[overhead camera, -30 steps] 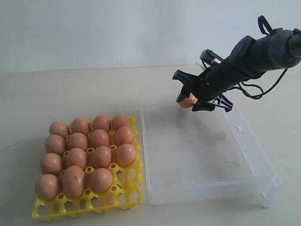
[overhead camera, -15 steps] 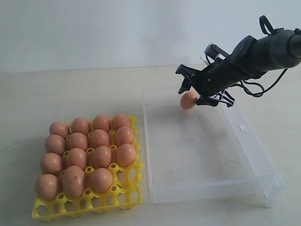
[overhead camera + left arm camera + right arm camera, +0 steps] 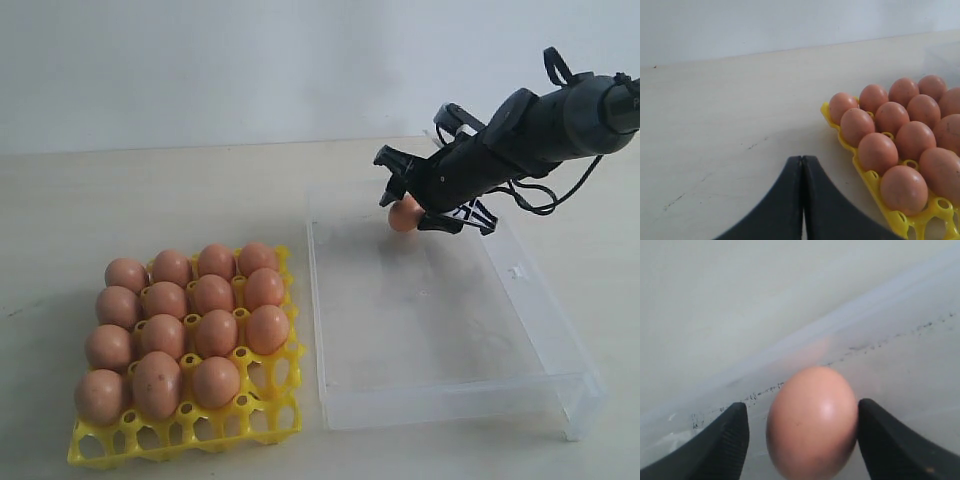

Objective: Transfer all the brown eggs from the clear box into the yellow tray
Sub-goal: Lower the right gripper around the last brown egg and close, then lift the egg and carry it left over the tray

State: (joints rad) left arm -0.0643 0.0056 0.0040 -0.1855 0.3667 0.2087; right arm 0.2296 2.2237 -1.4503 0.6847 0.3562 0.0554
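Right wrist view, ANA: the loose egg [image 3: 812,422] fills the gap of the right claw [image 3: 802,412]. Against a second ago, the arm has flattened and lowered a touch, and the egg has crept slightly rightward in the exterior view.

BEN: And the clear box [image 3: 450,405] went with it! Its near-left corner stands a shade further from the yellow tray [image 3: 270,420] than before. The tray itself hasn't budged.

ANA: Look at that shell: matte, orange-brown, a smooth oval with one soft highlight. The claw's fingers [image 3: 725,440] are black with finely ribbed faces. The box floor is transparent plastic, scuffed with a line of dark specks, and its walls are low.

BEN: The tray is glossy bright yellow, a grid of round open cups with pointed posts. The brown eggs [image 3: 211,293] sit fifteen strong by my count, one per cup, with the nearest row of cups open.

ANA: Now egg against claw. The jaws are spread wide, with clear daylight between the shell and one pad. The other pad is right at the shell, and whether it touches I cannot tell. So there's no squeeze. The egg lies at the box's far wall, roughly midway along it.

BEN: Over on the left claw [image 3: 801,162], the fingers are pressed together with nothing between them, above the pale table [image 3: 715,125] near the tray's edge.
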